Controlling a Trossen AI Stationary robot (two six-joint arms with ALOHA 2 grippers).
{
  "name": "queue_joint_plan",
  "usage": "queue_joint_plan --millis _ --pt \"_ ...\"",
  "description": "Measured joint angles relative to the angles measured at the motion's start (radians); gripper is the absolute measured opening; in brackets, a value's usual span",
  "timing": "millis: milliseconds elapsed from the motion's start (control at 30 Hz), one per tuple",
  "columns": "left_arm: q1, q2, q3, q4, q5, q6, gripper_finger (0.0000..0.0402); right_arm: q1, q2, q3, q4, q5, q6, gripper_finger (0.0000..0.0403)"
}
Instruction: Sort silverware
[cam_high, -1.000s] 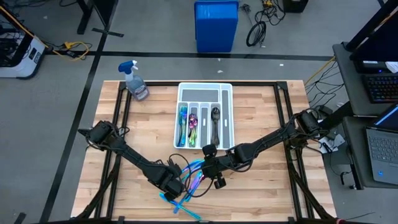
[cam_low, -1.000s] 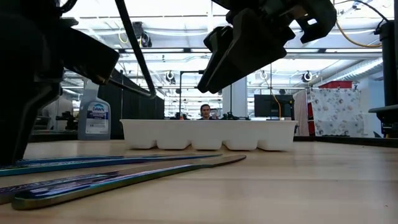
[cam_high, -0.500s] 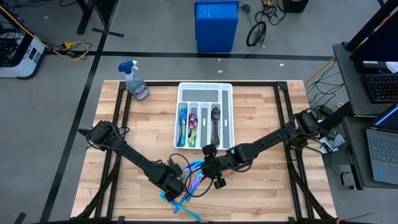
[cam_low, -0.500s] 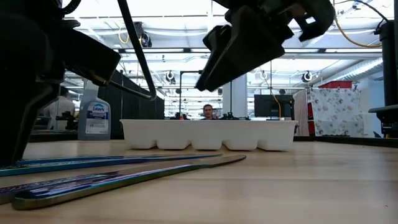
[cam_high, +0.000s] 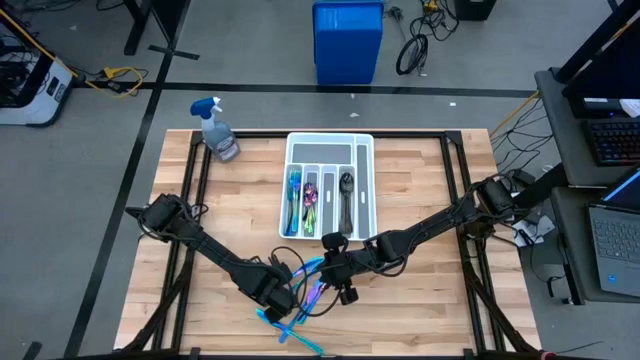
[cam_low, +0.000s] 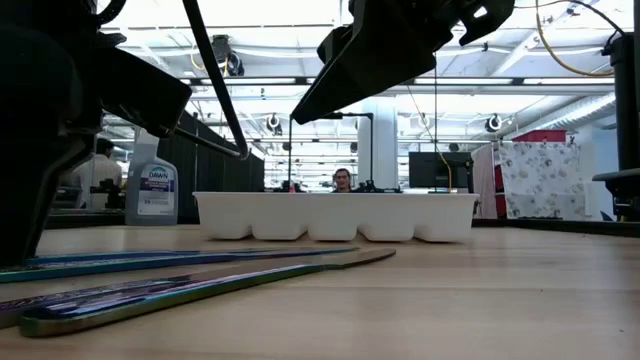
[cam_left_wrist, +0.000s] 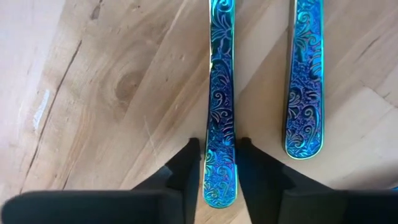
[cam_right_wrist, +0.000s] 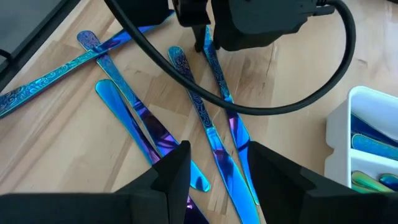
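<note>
Several blue iridescent pieces of silverware lie loose on the wooden table near its front edge, also seen in the low view and the right wrist view. My left gripper points straight down over them and is shut on the handle of one knife. A second handle lies beside it, untouched. My right gripper hangs open just to the right, slanting down above two knives, and touches nothing. More silverware lies sorted in the white tray. My left gripper pinches the knife's handle near its free end, one finger on each long edge. The fingers come from above, pointing down, and lie across the handle. The knife lies flat on the table.
The tray stands in the table's far middle. A spray bottle is at the far left corner. Two crossed pieces lie by the near edge. A blue bin is on the floor beyond, and a person sits far behind.
My right gripper has tipped up a little, so in the low view its fingers stand higher and nearer to level. The silverware on the table has not moved.
</note>
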Motion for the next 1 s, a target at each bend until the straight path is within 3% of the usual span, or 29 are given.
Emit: queue_joint_plan --millis 233,1000 --pt "0.001 -0.001 0.0 -0.001 -0.005 0.005 0.0036 0.0 0.0 0.0 0.0 0.0 -0.006 0.0141" --pt "0.002 0.002 0.039 -0.044 0.013 0.001 0.0033 0.0 0.0 0.0 -0.001 0.0 -0.007 0.0141"
